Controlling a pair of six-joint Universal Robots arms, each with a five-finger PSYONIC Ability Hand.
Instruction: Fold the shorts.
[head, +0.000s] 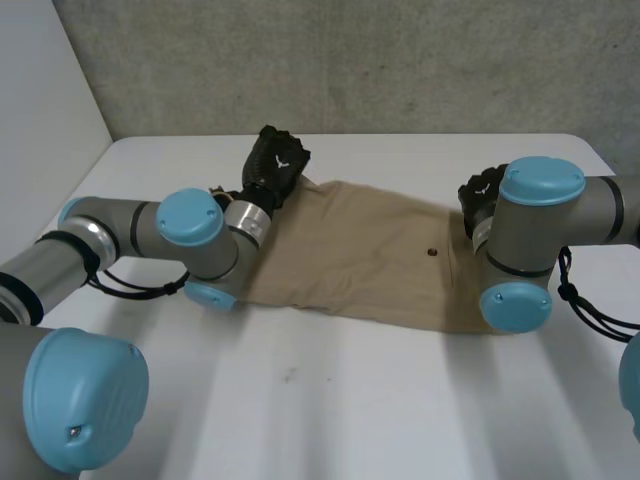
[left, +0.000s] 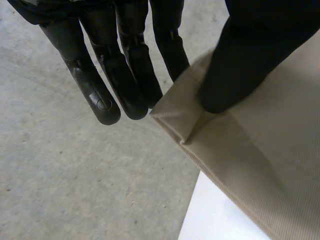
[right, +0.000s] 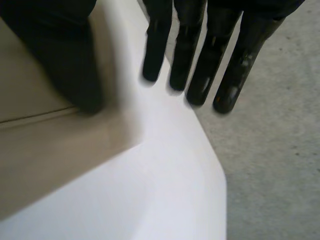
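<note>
Tan shorts lay across the white table, their far left corner lifted, with 1 hand at each far corner. The danger: the left hand pinched only the corner's tip between thumb and straight fingers, so a quick lift could slip it free. The right hand gripped nothing, its fingers straight over bare table and its thumb at the cloth's edge. Lifting unevenly could skew the fold. Both arms reached forward, wrists low.
</note>
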